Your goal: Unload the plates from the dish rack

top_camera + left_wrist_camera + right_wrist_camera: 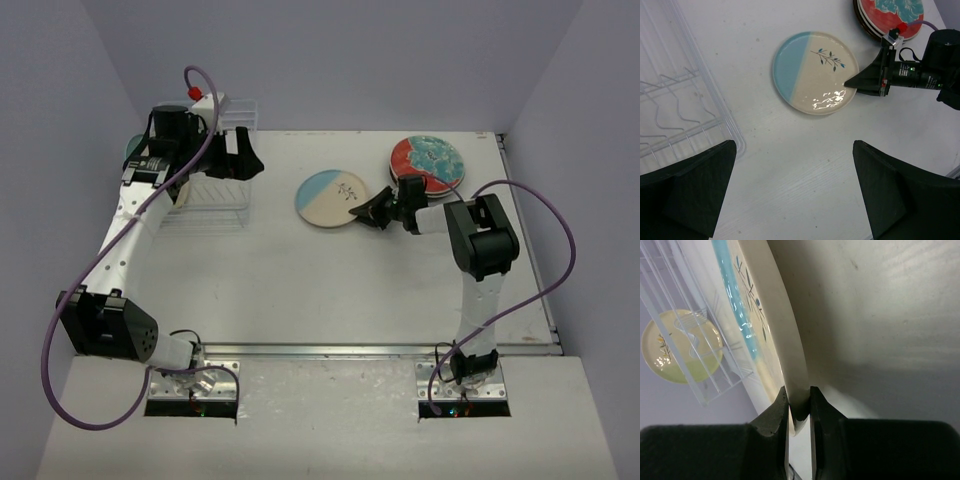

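A cream plate with a pale blue segment (pixel 330 198) lies flat at table level in the middle, right of the white wire dish rack (pixel 215 195). My right gripper (pixel 376 211) is shut on its right rim. The right wrist view shows the rim (pixel 790 340) pinched between both fingers (pixel 774 415). A stack of plates topped by a red one with teal patches (pixel 428 162) sits at the back right. My left gripper (pixel 241 156) is open and empty over the rack's right end. In the left wrist view (pixel 794 147) it looks down on the table, rack (pixel 680 100) and cream plate (pixel 812 70).
A yellowish plate (pixel 677 352) shows through the rack's wires (pixel 705 365) in the right wrist view. A clear plastic tray holds the rack. Grey walls close in the table on three sides.
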Action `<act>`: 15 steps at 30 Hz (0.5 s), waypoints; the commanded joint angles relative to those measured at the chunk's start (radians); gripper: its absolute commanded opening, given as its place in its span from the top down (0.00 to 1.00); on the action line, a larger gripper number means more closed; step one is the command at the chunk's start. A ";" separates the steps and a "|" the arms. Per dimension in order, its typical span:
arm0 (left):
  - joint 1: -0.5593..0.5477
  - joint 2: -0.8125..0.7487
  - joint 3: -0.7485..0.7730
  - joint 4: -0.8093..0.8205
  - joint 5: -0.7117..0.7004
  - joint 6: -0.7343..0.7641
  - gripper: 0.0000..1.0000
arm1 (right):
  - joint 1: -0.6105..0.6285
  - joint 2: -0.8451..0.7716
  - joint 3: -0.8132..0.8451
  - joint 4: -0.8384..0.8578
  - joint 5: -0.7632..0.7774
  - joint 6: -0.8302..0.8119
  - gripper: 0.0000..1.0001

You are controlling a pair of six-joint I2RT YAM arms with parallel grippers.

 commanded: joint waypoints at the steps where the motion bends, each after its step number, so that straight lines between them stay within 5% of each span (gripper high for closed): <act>1: 0.014 -0.041 -0.011 0.052 -0.027 -0.002 0.00 | -0.001 0.029 0.068 -0.040 0.080 -0.039 0.89; 6: 0.018 -0.048 0.007 0.044 -0.123 -0.004 0.00 | -0.024 0.019 0.095 -0.079 0.098 -0.096 0.83; 10: 0.024 -0.049 0.033 0.031 -0.242 -0.016 0.00 | -0.035 -0.024 0.070 -0.098 0.111 -0.119 0.45; 15: 0.039 -0.036 0.071 -0.002 -0.382 -0.021 0.00 | -0.039 -0.090 0.035 -0.106 0.099 -0.143 0.36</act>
